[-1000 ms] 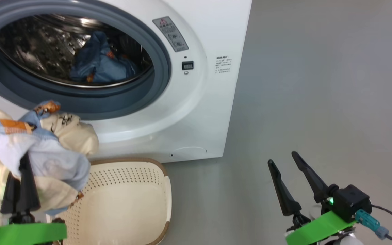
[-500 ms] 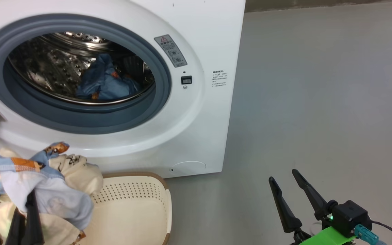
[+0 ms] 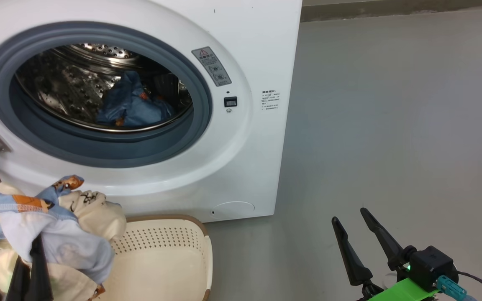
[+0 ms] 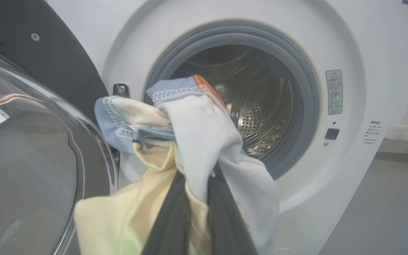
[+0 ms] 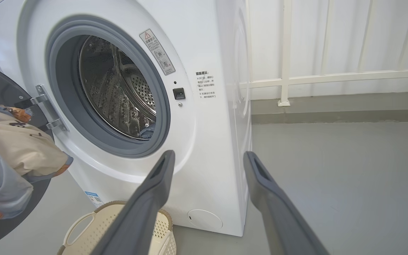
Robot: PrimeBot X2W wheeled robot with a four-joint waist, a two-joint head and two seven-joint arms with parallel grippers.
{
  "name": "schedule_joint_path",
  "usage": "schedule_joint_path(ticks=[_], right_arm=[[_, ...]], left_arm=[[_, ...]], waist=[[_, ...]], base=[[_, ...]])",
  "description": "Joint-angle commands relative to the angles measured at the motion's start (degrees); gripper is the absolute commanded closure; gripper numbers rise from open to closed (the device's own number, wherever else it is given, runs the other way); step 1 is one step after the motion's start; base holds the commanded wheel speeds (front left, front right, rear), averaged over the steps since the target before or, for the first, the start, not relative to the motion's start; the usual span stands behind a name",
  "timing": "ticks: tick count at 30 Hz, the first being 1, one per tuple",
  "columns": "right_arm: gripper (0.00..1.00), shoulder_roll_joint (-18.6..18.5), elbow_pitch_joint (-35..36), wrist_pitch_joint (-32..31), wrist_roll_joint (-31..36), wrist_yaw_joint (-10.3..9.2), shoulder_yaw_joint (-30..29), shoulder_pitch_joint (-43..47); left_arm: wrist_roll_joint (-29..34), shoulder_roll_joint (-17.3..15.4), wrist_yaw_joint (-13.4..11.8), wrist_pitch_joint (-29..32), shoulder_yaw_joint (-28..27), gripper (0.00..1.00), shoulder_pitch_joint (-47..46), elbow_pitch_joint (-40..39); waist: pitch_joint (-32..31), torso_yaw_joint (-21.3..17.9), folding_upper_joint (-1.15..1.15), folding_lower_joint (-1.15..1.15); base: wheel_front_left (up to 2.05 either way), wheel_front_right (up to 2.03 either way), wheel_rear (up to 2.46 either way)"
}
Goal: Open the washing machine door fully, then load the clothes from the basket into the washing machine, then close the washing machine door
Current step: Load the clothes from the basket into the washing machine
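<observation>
The left claw (image 4: 197, 182) is clamped narrow on a bundle of clothes (image 3: 57, 234) (light blue cloth with an orange print wrapped over cream-beige) held up at the near left, above the left end of the basket (image 3: 163, 238) and lower than the mouth of the washing machine (image 3: 262, 50). The washing machine door (image 4: 30, 141) stands swung open to the left, its clear bulging glass just beside the bundle in the left wrist view. Inside the steel drum (image 3: 65, 88) a blue garment (image 3: 134, 106) with orange marks lies at the bottom, toward the right, near the front rim. The basket sits on the grey floor (image 3: 391, 125) just in front of the machine's foot. The right claw (image 3: 348, 216) hovers at the near right over the floor, well apart from the machine – fingers spread wide, holding nothing.
</observation>
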State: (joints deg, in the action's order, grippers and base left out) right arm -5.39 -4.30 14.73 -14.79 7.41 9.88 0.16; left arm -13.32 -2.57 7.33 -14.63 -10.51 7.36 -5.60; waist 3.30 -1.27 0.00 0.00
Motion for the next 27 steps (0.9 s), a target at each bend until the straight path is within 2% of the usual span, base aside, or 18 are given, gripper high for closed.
schedule_joint_path(ticks=[1,19,27], right_arm=[[0.0,0.1,1.3,0.3,-0.4,0.08,0.9,0.1],[0.0,0.2,1.7,0.3,-0.5,0.08,0.6,-0.1],[0.0,-0.1,2.7,0.3,-0.4,0.08,0.3,-1.4]], left_arm=[[0.7,-0.4,0.1,-0.4,-2.2,1.0,-0.3,-1.3],[0.3,-0.3,0.1,-0.4,-1.6,1.0,-1.1,-1.4],[-0.8,-0.3,0.1,-0.4,-0.3,1.0,-4.5,0.3]], waist=[[-0.2,0.1,0.0,0.0],[1.5,0.3,0.0,0.0],[6.7,0.7,0.0,0.0]], base=[[0.0,0.0,0.0],[0.0,0.0,0.0],[0.0,0.0,0.0]])
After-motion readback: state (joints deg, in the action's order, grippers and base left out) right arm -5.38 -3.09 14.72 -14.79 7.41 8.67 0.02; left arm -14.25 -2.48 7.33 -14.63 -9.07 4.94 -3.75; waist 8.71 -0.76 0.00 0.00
